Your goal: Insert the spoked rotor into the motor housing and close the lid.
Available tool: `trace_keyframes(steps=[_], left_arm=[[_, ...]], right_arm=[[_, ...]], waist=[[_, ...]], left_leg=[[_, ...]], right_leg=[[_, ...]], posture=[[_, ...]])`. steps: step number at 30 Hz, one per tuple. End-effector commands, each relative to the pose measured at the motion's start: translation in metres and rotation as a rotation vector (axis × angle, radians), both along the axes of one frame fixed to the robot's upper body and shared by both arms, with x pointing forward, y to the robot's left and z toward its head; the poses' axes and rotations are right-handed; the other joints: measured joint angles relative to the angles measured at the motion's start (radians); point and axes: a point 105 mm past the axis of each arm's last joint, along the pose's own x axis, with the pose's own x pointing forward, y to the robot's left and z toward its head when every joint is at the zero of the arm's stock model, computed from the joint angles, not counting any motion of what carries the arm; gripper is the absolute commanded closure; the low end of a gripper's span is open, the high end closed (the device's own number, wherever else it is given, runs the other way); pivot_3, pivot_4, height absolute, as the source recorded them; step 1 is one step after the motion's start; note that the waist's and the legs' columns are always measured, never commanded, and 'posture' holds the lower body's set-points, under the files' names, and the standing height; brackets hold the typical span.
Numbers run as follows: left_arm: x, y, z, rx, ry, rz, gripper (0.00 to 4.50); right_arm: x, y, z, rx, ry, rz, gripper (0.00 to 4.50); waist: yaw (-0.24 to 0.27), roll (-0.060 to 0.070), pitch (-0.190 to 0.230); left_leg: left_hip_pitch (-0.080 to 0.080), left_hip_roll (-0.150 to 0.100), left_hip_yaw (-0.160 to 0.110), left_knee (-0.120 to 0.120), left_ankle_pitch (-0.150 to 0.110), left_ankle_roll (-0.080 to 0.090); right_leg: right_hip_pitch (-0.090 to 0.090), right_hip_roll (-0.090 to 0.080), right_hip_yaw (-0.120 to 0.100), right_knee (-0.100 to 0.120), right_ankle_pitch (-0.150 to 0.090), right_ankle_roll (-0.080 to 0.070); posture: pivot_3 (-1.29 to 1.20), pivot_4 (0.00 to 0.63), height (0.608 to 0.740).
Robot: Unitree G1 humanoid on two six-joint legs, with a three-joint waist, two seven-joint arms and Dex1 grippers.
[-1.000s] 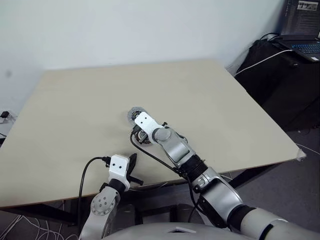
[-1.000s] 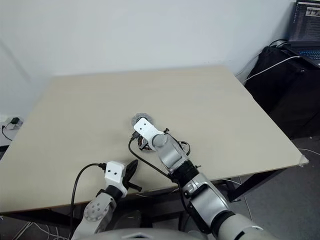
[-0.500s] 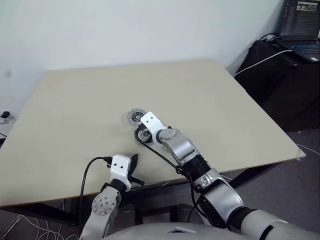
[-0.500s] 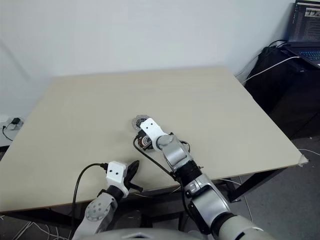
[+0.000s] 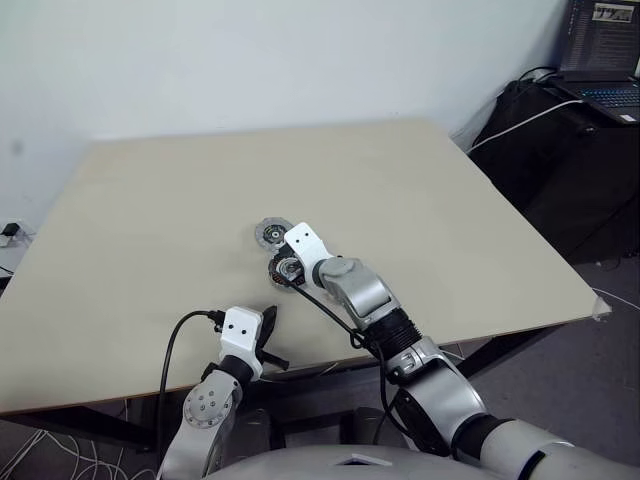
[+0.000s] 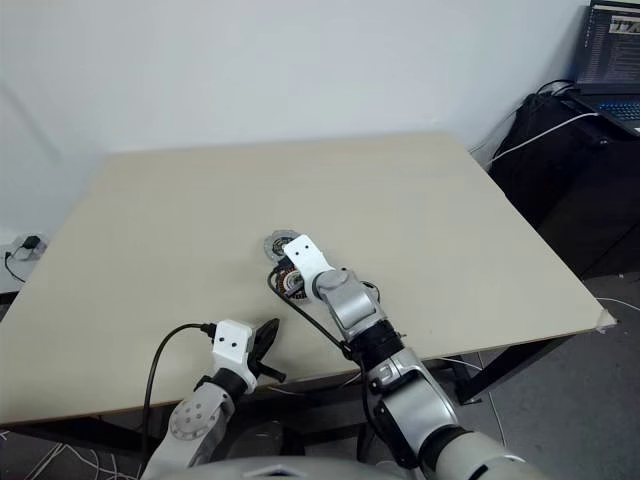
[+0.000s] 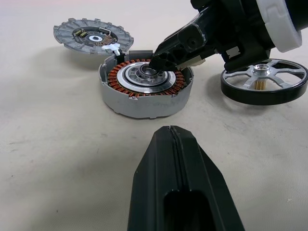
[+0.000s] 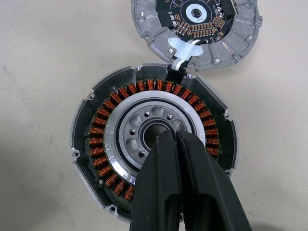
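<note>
Since a second ago the right arm's white wrist block has slid aside, so the lid (image 5: pixel 271 233), then half covered in the head view, now lies in full sight, and the copper-ringed part beneath the arm shows more plainly. The right gripper (image 8: pixel 174 139) has its two black fingers pressed together with nothing between them, their joined tips resting at the near edge of the silver centre of the motor housing (image 8: pixel 153 142). The housing sits open on the table (image 5: pixel 450 210), its ring of copper-orange windings circling the claw's tips on all sides.

Just beyond those tips, past the housing's far rim, lies the lid, turned inner face up with a dark circuit ring around its centre hole; a short white lead (image 8: pixel 184 50) joins it to a notch in the housing's rim, so the two touch there. The spoked rotor (image 7: pixel 264 80) lies flat on the table on the other side of the right claw from the lid, just beside the housing but apart from it, partly under the right wrist.

The left gripper (image 7: pixel 172 132) is likewise pinched shut on nothing, hovering low near the table's front edge, well short of the housing and pointing toward it.
</note>
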Motion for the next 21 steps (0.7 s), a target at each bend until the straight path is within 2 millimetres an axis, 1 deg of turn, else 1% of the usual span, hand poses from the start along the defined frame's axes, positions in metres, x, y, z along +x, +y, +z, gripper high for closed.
trace_keyframes(steps=[1, 14, 21], left_arm=[[0.0034, -0.0024, 0.0139, -0.009, -0.055, -0.004, 4.5], [0.0034, -0.0016, 0.0162, -0.011, -0.057, -0.007, 4.5], [0.0039, -0.0046, 0.0215, -0.013, -0.06, -0.006, 4.5]], right_arm=[[0.0044, 0.0037, 0.0077, 0.021, -0.022, -0.003, 4.49], [0.0064, 0.005, 0.0067, 0.022, -0.022, -0.006, 4.49], [0.0034, 0.0068, 0.0051, 0.026, -0.014, 0.015, 4.49]], waist=[[0.0, 0.0, 0.0], [0.002, 0.0, 0.0], [0.002, -0.001, 0.0]], left_leg=[[0.0, 0.0, 0.0, 0.0, 0.0, 0.0], [0.0, 0.0, 0.0, 0.0, 0.0, 0.0], [0.0, 0.0, 0.0, 0.0, 0.0, 0.0]], right_leg=[[0.0, 0.0, 0.0, 0.0, 0.0, 0.0], [0.0, 0.0, 0.0, 0.0, 0.0, 0.0], [0.0, 0.0, 0.0, 0.0, 0.0, 0.0]], posture=[[0.0, 0.0, 0.74], [0.0, 0.0, 0.74], [0.0, 0.0, 0.74]])
